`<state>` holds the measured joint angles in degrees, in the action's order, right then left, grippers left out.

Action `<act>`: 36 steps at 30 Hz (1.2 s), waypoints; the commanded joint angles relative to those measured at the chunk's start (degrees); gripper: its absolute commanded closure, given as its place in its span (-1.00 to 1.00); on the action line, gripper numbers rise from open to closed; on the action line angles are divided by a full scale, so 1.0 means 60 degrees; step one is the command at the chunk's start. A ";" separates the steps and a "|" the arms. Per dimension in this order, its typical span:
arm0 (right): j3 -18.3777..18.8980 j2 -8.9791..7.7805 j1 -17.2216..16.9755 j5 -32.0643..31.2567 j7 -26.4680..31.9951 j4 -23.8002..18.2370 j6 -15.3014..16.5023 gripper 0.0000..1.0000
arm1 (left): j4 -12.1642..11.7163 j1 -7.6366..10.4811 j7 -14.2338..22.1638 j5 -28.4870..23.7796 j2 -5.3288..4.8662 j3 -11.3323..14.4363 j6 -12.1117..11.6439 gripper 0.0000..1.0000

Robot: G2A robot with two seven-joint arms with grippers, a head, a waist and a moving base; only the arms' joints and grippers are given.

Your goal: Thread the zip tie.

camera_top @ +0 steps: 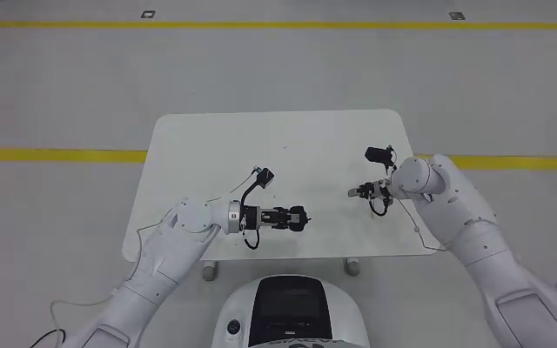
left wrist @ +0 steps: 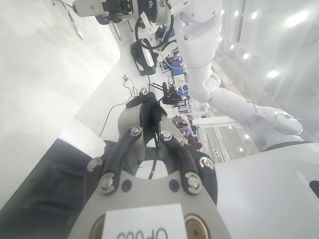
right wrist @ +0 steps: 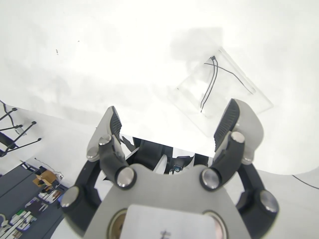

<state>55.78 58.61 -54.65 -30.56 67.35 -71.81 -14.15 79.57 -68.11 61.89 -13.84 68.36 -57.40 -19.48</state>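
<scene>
At my remote station, both arms hang over the white table, facing each other across its near half. The left gripper is pinched closed, its pads pressed together on a thin black strand that looks like a zip tie. The strand runs back from the fingertips through the gap in the gripper frame towards the wrist. From above, I see this gripper near the table's front edge, pointing towards the other arm.

The right gripper is spread wide with nothing between its ribbed pads. In the top view it sits towards the right side of the table, aimed back at the left one and well apart from it. The left wrist camera catches it side-on in the distance.

A clear tray lies flat on the table beyond the open right gripper. It holds two loose black ties that cross near one end. The left wrist camera shows the same tray and ties on the tabletop past the right gripper.
</scene>
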 commanded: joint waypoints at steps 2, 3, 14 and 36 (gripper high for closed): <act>-0.0006 0.0000 0.0003 -0.0010 0.0014 0.0000 -0.0010 -1.00 | 0.0000 0.0000 0.0000 0.0000 0.0000 0.0000 0.0000 1.00; -0.0006 0.0000 0.0003 -0.0010 0.0014 0.0000 -0.0010 -1.00 | 0.0000 0.0000 0.0000 0.0000 0.0000 0.0000 0.0000 1.00; 0.0204 -0.0079 -0.0575 -0.0649 -0.0532 -0.0947 -0.0888 -1.00 | 0.0000 0.0000 0.0000 0.0000 0.0000 0.0000 0.0000 1.00; 0.0896 -0.0246 -0.1357 -0.1840 -0.0190 -0.2138 -0.0888 -1.00 | 0.0000 0.0000 0.0000 0.0000 0.0000 0.0000 0.0000 1.00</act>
<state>60.64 57.16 -62.40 -40.75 65.66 -84.12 -19.52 79.57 -68.11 61.89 -13.84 68.36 -57.40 -19.48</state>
